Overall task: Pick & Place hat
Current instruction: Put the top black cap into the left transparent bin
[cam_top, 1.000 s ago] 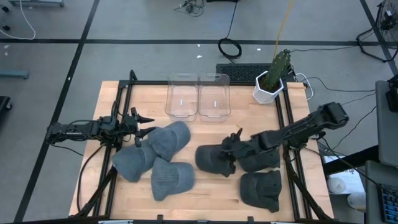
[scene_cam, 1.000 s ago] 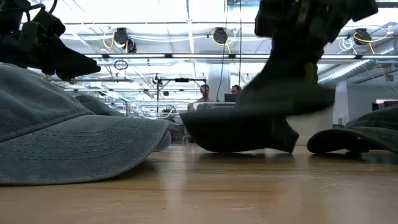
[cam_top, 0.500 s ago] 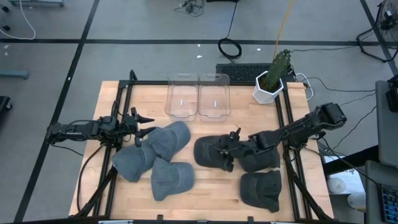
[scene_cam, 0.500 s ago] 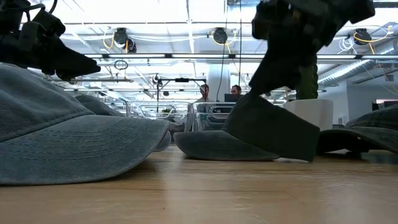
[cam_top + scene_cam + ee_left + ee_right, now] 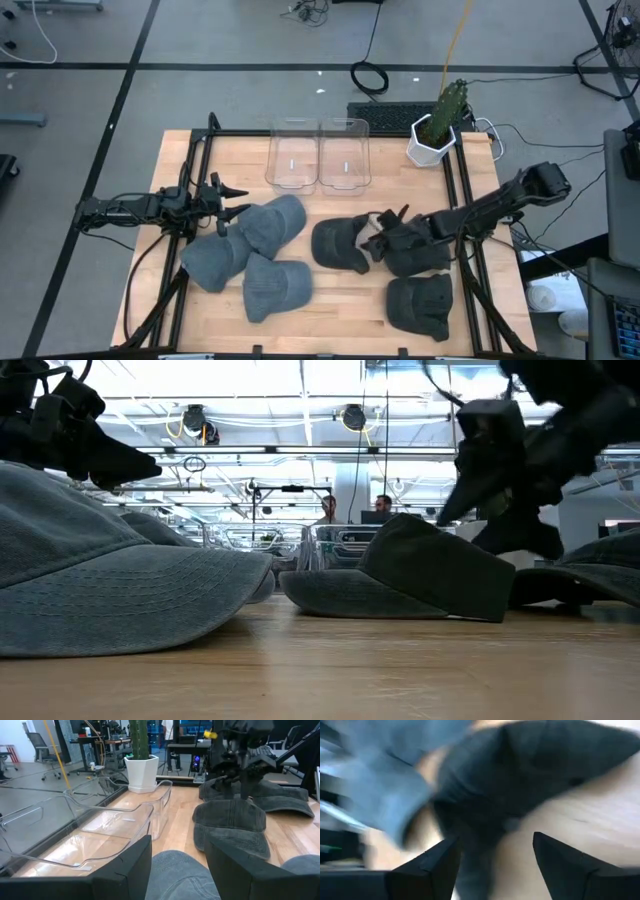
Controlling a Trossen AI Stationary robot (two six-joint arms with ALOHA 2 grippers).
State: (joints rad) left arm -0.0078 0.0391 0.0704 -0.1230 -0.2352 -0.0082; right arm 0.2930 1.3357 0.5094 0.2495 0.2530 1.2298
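Right pincer has let go of the dark hat, now flat mid-surface, fingers spread and empty, so place step done; left pincer waits half-open, empty, next hat needs picking.

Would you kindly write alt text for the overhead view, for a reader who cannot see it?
Seen from above, the right gripper hangs open beside a dark cap lying mid-table. Two more dark caps lie under and near that arm, three grey caps lie nearer the left gripper, which waits over one, and two clear bins stand at the far edge.
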